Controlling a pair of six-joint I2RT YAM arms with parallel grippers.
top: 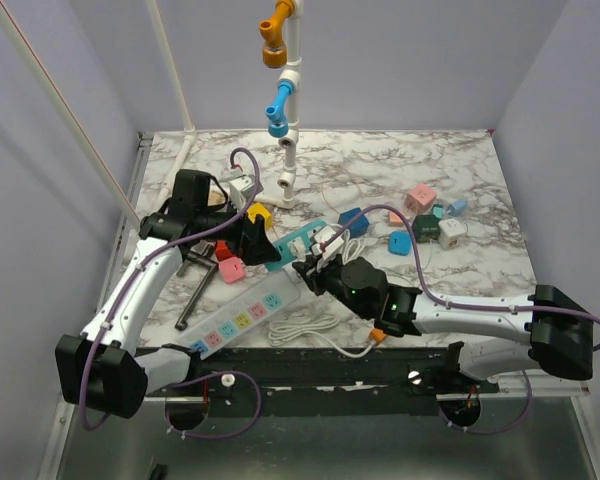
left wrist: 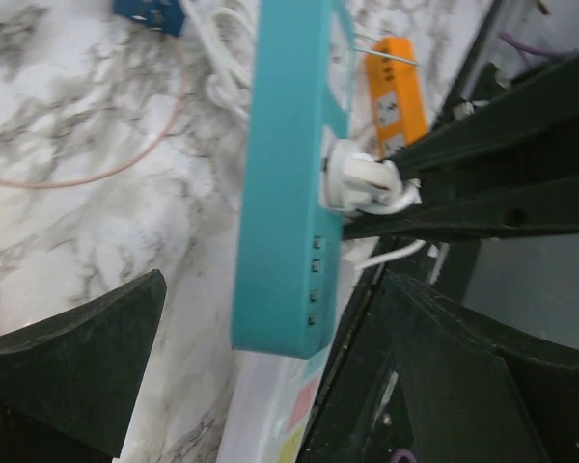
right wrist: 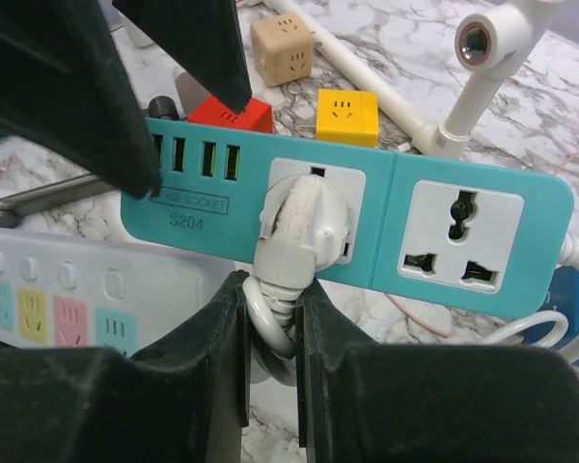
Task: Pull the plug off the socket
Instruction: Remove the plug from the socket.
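Currently, the left gripper (left wrist: 275,289) stands released, jaws straddling the teal socket strip (right wrist: 198,217), which is held above the tabletop by its plug. The right gripper (right wrist: 270,299) is clenched on the cord (right wrist: 270,328) under the plug (right wrist: 294,217). Risk: unclamped, the strip may move with the plug, or the cord may slip. Both wrist views show that cord grip; the top view hides it.

One teal socket strip (right wrist: 203,207), one white power strip (top: 248,315); one white plug (right wrist: 291,217), one yellow cube (right wrist: 347,116)
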